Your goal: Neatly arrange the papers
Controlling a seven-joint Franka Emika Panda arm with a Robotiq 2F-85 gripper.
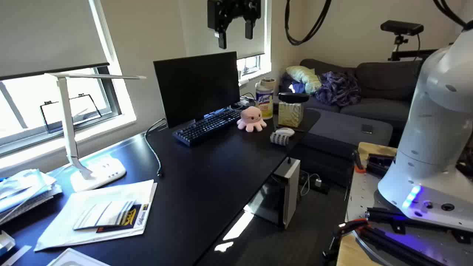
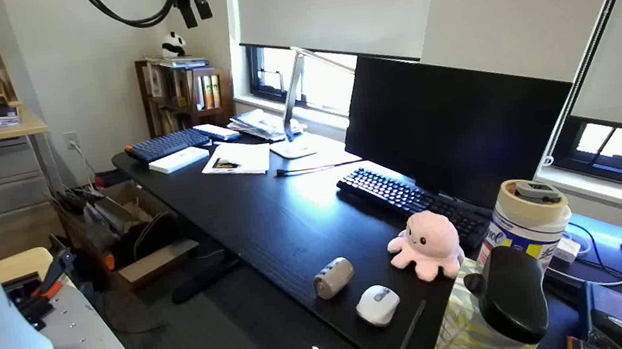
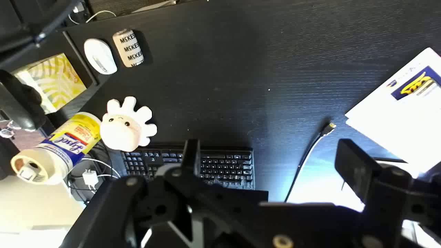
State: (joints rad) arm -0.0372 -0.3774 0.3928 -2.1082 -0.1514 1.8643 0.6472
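Observation:
Large white papers (image 1: 88,195) lie on the black desk beside the lamp base, at an angle to the desk edge. They also show in an exterior view (image 2: 253,156) and at the right of the wrist view (image 3: 396,127). Smaller leaflets (image 1: 105,214), one dark blue and yellow, lie on top of them. A messy paper stack (image 1: 26,192) sits behind the lamp, also visible in an exterior view (image 2: 264,124). My gripper (image 1: 235,37) is open and empty, high above the desk; it also shows in an exterior view (image 2: 197,15) and the wrist view (image 3: 270,155).
A white lamp (image 1: 70,129), monitor (image 1: 199,88) and keyboard (image 1: 207,125) stand along the window side. A cable (image 3: 310,151) lies near the papers. A pink octopus (image 2: 430,243), mouse (image 2: 378,305), tape roll (image 2: 333,278) and wipes tub (image 1: 264,101) are at the far end. A white box (image 2: 179,159) lies beside the papers.

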